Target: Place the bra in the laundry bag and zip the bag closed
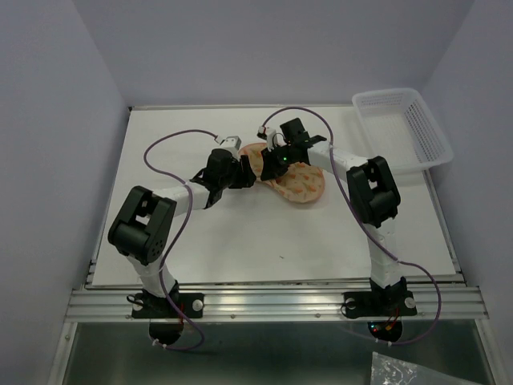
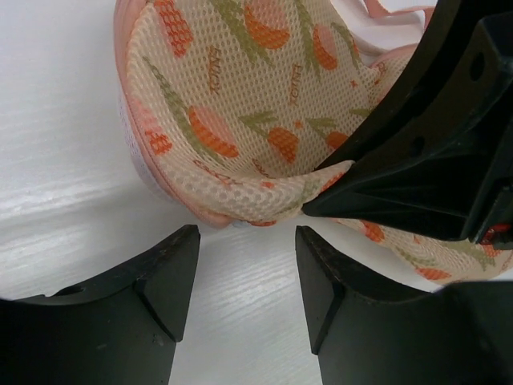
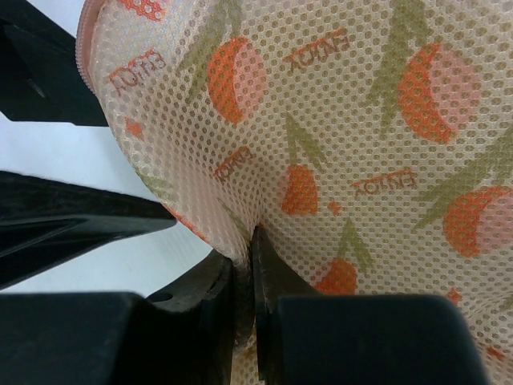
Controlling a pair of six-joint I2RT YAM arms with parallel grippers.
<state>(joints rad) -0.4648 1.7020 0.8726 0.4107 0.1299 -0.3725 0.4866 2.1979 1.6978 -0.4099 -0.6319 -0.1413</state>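
The laundry bag (image 1: pixel 292 178) lies on the far half of the desk (image 1: pixel 200 241), about midway between the left and right edges and well short of the white basket (image 1: pixel 385 95) in the far right corner. Its long axis runs on a slant, from far-left to near-right. The far-left lobe sits between your two arms, and the near-right lobe points towards the right arm's side.

The bra does not show in any view. You cannot tell from here whether it is inside, and the zip's state is not clear either, since only a short run of pink edging shows at the rim.

The right jaws are clenched on a fold of the patterned mesh at the bag's rim, coming in from the right over the bag's middle. The left jaws are released, with bare desk showing through the gap. The bag's curled edge (image 2: pixel 240 210) lies just ahead of them, near but not between them.

In my judgement the next move turns on that gap. The rim is straight in front of the left jaws and the right arm already holds it, so the left arm is the one free to reach forward.
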